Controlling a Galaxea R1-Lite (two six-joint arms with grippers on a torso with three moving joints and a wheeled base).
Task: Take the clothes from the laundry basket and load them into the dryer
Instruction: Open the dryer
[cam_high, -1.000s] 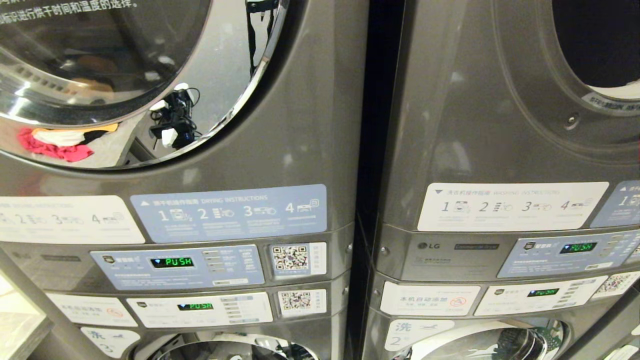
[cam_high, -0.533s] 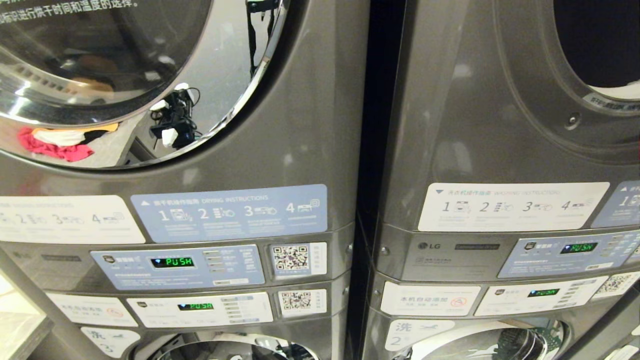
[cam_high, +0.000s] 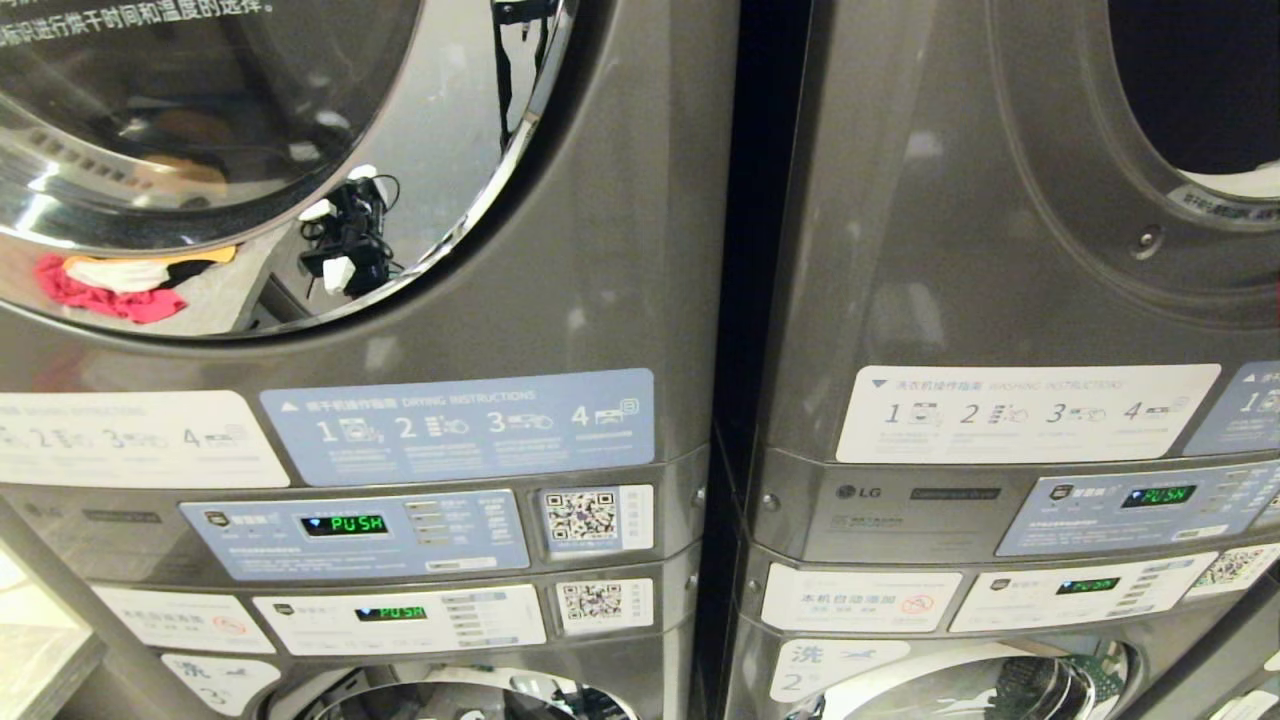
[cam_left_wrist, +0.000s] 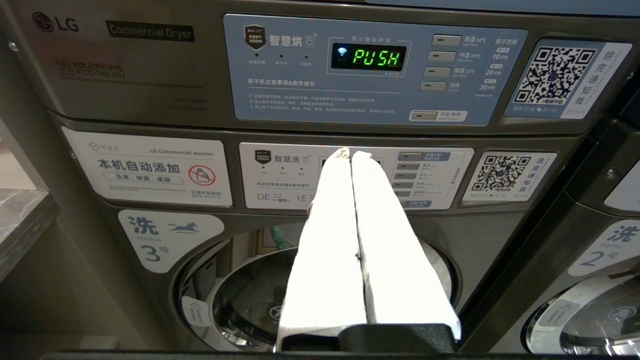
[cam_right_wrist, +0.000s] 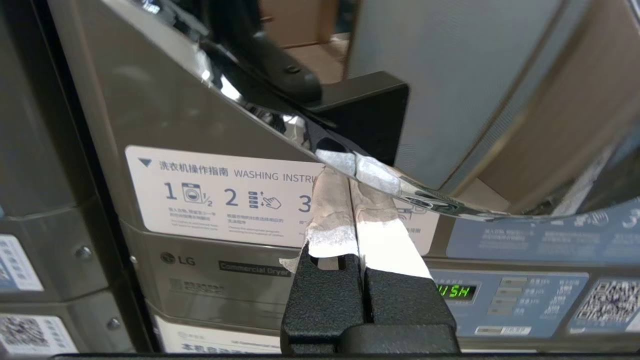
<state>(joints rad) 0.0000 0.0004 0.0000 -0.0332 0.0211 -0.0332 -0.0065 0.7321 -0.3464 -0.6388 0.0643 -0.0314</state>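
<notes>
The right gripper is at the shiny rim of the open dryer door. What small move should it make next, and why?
Probably press the right gripper gently against the door rim to swing the door wider. Its jaws are shut and empty, its tips sit at the rim, and the dryer opening must be free before loading. The left gripper rests shut before the washer panel.

Dryer door (cam_high: 250, 160) at 10 o'clock and open dryer drum (cam_high: 1200, 90) at 2 o'clock are both cut by the head view's edges. Instruction-label small print (cam_high: 455, 425) is illegible. Right tool (cam_right_wrist: 350, 172) tips are hidden behind the chrome door rim (cam_right_wrist: 400, 192). Washer window (cam_left_wrist: 240, 300) is partly covered by the left tool (cam_left_wrist: 348, 152).
</notes>
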